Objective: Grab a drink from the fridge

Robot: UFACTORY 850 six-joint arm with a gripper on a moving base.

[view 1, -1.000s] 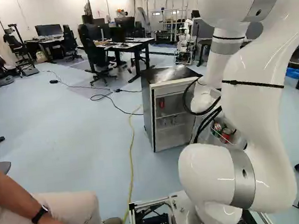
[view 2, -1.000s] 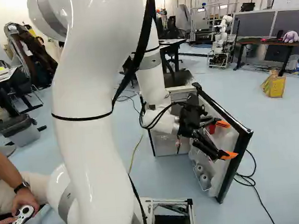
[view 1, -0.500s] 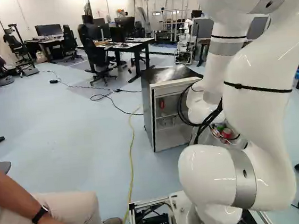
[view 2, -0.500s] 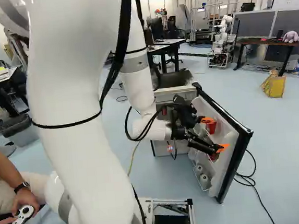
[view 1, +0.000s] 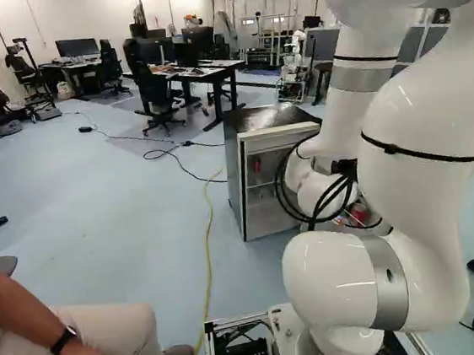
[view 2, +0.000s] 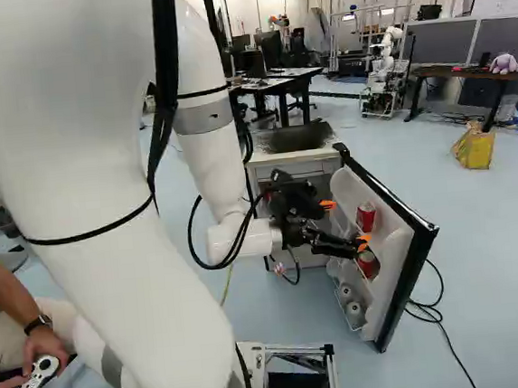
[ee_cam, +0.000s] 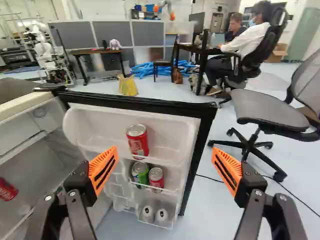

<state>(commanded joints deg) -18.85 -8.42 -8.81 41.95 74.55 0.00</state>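
In the right base view my gripper (view 2: 345, 224) stands on the inner side of the fridge door (view 2: 408, 235), which hangs open from the fridge (view 2: 296, 138). Seen from the wrist, the gripper (ee_cam: 165, 162) is open, orange pads wide apart with nothing held. Ahead, between the fingers' lines, a red can (ee_cam: 137, 140) stands on the upper door shelf. Below it are a green can (ee_cam: 140, 174) and a second red can (ee_cam: 156, 178), with two pale cans (ee_cam: 147, 214) lowest. Another red can (ee_cam: 7, 190) lies inside the fridge. The left base view hides the fingers behind the arm.
An office chair (ee_cam: 270, 112) stands beyond the door's free edge. A yellow bag (view 2: 475, 150) and another robot (view 2: 382, 74) are farther back. Cables (view 2: 433, 310) run on the floor by the door, and a yellow cable (view 1: 208, 248) crosses left of the fridge.
The arm has swung leftward in the right base view, drawing the gripper back from the door and uncovering the red cans there. Base, fridge and door have stayed put; the fingers remain open.
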